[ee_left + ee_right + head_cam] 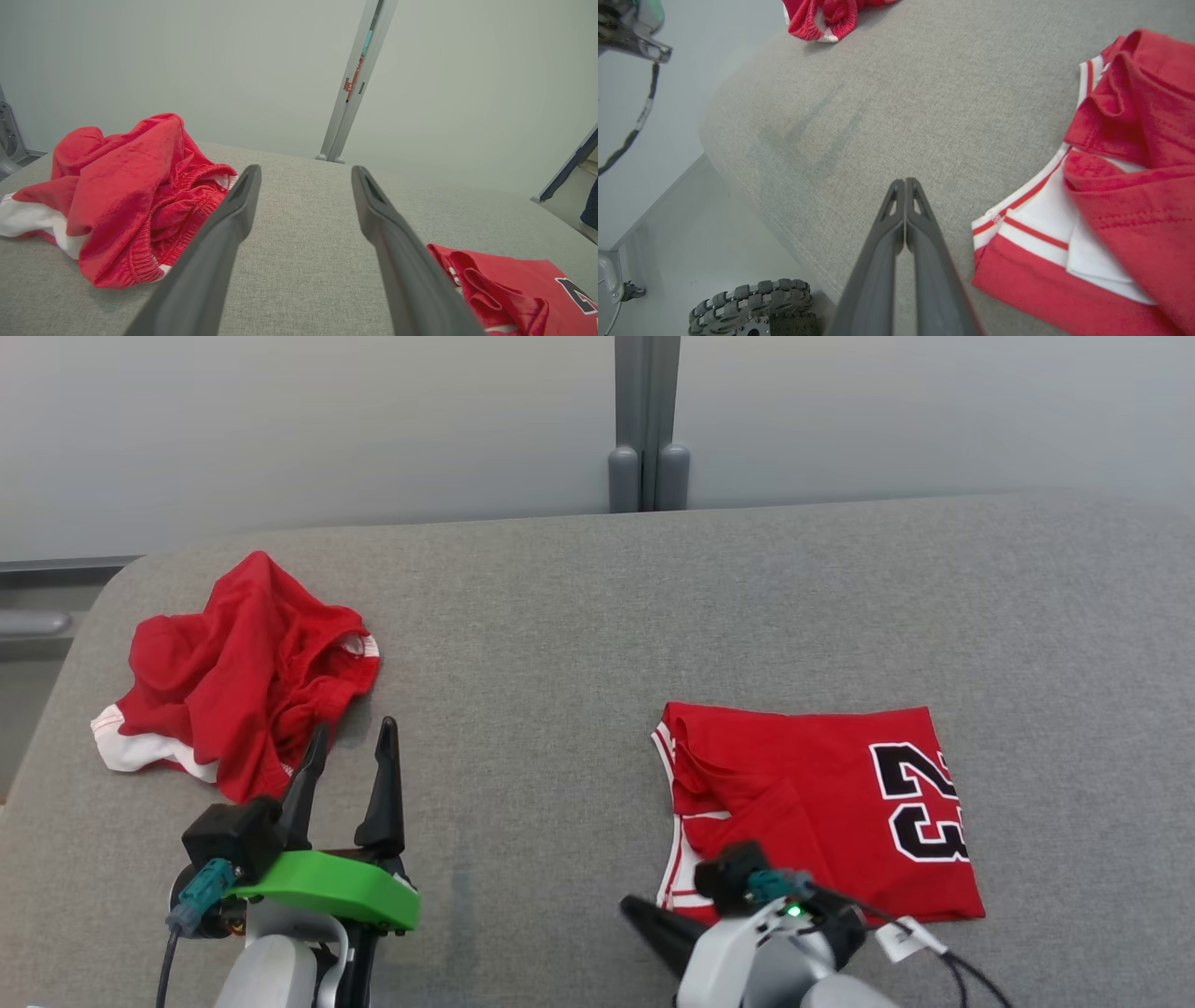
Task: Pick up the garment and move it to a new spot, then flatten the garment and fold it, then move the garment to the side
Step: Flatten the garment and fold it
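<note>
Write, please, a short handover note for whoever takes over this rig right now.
Left gripper: open and empty, fingertips close beside the crumpled red shorts on the left of the grey table; I cannot tell whether they touch.
Right gripper: shut on nothing, over bare table just off the near left corner of the red number 23 jersey.
Done: the jersey lies folded on the right half of the table.
Left: the shorts are an unfolded heap, probably next to pick up, flatten, fold and move aside.
</note>
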You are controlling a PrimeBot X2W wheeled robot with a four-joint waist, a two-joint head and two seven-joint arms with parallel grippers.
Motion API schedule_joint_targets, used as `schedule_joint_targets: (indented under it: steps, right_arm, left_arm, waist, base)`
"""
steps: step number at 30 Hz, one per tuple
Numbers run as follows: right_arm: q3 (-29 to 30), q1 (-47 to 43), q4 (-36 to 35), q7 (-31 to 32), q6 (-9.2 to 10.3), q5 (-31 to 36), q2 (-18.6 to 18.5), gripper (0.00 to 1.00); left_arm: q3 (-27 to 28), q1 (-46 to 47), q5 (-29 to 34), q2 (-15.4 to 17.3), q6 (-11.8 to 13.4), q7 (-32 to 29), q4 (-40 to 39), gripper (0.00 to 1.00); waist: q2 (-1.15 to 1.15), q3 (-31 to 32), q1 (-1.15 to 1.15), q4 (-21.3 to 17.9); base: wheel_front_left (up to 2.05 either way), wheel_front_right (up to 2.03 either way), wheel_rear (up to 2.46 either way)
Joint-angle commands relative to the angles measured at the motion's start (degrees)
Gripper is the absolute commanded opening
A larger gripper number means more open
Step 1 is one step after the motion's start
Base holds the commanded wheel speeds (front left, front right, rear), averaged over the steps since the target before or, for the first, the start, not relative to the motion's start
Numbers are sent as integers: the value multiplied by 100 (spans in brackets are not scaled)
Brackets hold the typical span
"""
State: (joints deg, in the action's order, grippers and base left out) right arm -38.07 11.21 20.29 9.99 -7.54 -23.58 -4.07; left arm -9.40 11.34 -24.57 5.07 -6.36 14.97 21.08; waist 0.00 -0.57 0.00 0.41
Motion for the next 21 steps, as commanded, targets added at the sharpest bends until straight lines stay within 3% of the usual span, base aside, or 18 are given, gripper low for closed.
schedule_joint_targets:
  steps: [1, 8, 12, 15, 21]
  right_arm:
    - [187, 45, -126, -59, 10, -4, -208, 0]
    - [1679, 100, -284, 323, 10, 817, -575, 0]
    - [2076, 291, -15, 750, 10, 1074, -753, 0]
    - [2130, 465, 244, 931, 7, 1119, -842, 0]
    - [1674, 769, 665, 1164, 8, 785, -964, 0]
  left_arm:
    - [7, 0, 3, 35, 18, 25, -17, 100]
    - [-5, 12, 25, 17, 10, 25, -52, 100]
    - [-20, 101, 63, 8, 4, 22, -99, 100]
    - [-34, 137, 92, 11, -7, 23, -129, 100]
    - [-14, 214, 186, 41, -17, 23, -197, 100]
  waist:
    - [0, 0, 0, -68]
    - [0, -50, 0, -149]
    - [0, -125, 0, -123]
    - [0, -188, 0, -75]
    - [0, -278, 0, 5]
  base:
    - [0, 0, 0]
    - [0, 0, 0]
    - [0, 0, 0]
    - [0, 0, 0]
    - [0, 0, 0]
